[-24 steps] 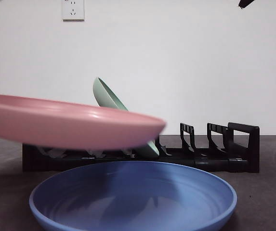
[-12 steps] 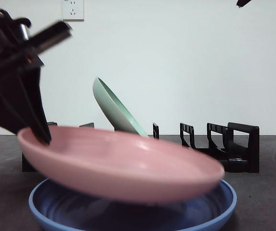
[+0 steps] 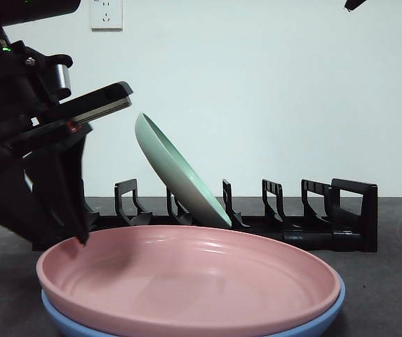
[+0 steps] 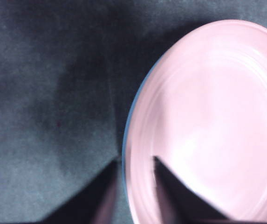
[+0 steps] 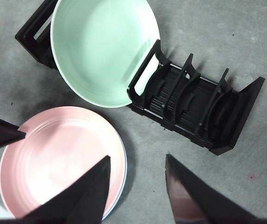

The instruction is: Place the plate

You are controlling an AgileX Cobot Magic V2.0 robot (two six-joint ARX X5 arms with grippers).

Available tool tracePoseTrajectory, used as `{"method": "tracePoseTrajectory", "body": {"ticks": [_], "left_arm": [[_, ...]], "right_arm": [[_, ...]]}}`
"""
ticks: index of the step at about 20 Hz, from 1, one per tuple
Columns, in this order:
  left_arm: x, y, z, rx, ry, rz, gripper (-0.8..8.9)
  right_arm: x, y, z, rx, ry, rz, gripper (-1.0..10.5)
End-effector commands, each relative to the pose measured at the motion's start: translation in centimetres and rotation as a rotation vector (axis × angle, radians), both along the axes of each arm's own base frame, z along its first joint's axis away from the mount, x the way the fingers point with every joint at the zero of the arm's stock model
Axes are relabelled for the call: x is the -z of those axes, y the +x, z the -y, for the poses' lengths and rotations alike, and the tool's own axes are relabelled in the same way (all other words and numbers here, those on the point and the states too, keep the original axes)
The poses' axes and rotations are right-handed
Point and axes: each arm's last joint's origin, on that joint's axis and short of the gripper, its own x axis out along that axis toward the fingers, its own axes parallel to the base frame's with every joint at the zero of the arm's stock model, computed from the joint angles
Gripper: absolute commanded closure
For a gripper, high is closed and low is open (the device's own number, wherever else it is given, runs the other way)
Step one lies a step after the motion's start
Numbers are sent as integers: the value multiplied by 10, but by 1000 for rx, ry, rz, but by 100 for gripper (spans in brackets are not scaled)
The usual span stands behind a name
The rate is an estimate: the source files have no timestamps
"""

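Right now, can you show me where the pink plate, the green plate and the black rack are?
pink plate [image 3: 186, 274]: front view, middle of its inside.
green plate [image 5: 103, 49]: right wrist view, centre of its face.
black plate rack [image 5: 203, 116]: right wrist view, its empty slots.

Low front view, 2 overhead wrist views, pink plate [image 3: 186, 281] shared.

My left tool [image 3: 74, 228] straddles the left rim of the plate [image 3: 186, 277], which lies nested on a second plate [image 3: 327, 312] on the surface [image 3: 390, 295]. Beyond them stands the rack [image 3: 327, 221], a third plate [image 3: 176, 172] leaning in its slots.
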Motion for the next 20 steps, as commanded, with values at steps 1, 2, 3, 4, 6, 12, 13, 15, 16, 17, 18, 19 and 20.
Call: {"method": "tracePoseTrajectory", "body": {"ticks": [1,2,3,4,6,12,13,15,16,17,18,19,20], "left_arm": [[-1,0,2,7,5,2,551],[-4,-1,1,10,9,3,524],[-10,-1,-1,20,14,10,522],[-18,-1,-4,37,22,27,523],[-40,0,-16,54,51,85,523],[-121,-4,-77,37,124,309,523],[-133,-6,-89,26,153,345,523],[-150,-9,-109,-1,218,388,523],[-156,-9,-117,-23,245,399,523],[-161,-9,-127,-55,273,406,523],[-165,-8,-133,-83,290,412,523],[-168,-7,-139,-120,300,421,522],[-170,-7,-143,-146,302,430,522]], "right_arm": [[-5,1,-3,-5,11,15,760],[-5,1,-3,-5,11,15,760],[-5,1,-3,-5,11,15,760],[-5,1,-3,-5,11,15,760],[-5,1,-3,-5,11,15,760],[-5,1,-3,-10,19,16,760],[-6,1,-3,-12,25,21,760],[-6,3,-5,-14,34,31,760],[-6,4,-6,-19,42,32,760],[-6,6,-8,-32,55,28,760],[-5,8,-10,-44,66,23,760],[-4,11,-14,-61,81,16,760],[-2,16,-18,-76,94,10,760]]}}
